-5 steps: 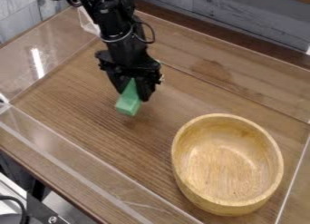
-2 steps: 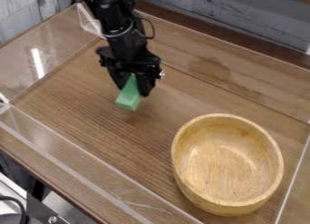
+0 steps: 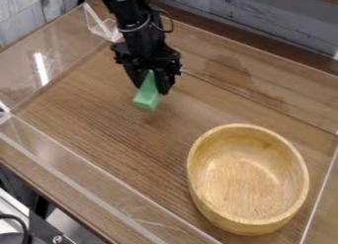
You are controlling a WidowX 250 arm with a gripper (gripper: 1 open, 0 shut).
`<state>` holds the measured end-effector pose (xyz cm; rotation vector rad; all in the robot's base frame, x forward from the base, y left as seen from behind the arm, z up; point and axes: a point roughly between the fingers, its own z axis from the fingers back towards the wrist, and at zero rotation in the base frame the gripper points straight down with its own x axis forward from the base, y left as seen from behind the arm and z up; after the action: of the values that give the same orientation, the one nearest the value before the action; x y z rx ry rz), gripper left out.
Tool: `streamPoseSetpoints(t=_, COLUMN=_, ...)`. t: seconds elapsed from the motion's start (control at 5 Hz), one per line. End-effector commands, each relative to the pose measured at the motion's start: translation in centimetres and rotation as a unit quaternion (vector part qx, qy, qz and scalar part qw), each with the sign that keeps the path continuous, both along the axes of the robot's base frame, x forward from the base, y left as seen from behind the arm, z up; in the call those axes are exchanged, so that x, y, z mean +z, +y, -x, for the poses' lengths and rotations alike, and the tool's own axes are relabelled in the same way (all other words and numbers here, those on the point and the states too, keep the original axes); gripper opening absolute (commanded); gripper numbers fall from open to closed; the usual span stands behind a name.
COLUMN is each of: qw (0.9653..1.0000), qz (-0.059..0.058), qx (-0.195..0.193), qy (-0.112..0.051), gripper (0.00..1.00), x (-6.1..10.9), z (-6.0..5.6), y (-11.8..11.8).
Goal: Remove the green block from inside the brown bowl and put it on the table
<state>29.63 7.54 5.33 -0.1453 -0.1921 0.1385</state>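
Here, wait: no.Evidently green block below the fingers, its top between them, pinched narrow

Light grey panelled wall behind

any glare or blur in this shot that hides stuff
Camera view: a bright glare streak on the tabletop at the left; the black tool is dark and soft, so its fingertips merge together; the green block is slightly soft-edged but readable; the wooden bowl is evenly lit, with no strong glare.
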Motion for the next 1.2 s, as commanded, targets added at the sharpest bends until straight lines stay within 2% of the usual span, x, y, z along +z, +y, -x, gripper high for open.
streamPoseSetpoints(t=0.0, qw=0.9995, qz=-0.009, qx=0.000, qy=-0.031, gripper=0.00, x=1.3, z=-1.6, y=0.4)
streamPoseSetpoints(t=0.4, qw=0.9995, qz=-0.005, qx=-0.005, qy=-0.030, gripper=0.00, x=1.0, z=-2.0, y=0.3)
streamPoseSetpoints(t=0.6, qw=0.9995, qz=-0.003, qx=-0.007, qy=-0.030, gripper=1.00, x=0.9, z=-2.2, y=0.3)
streamPoseSetpoints(t=1.0, qw=0.9996, qz=0.004, qx=-0.013, qy=-0.024, gripper=1.00, x=2.8, z=-1.8, y=0.2)
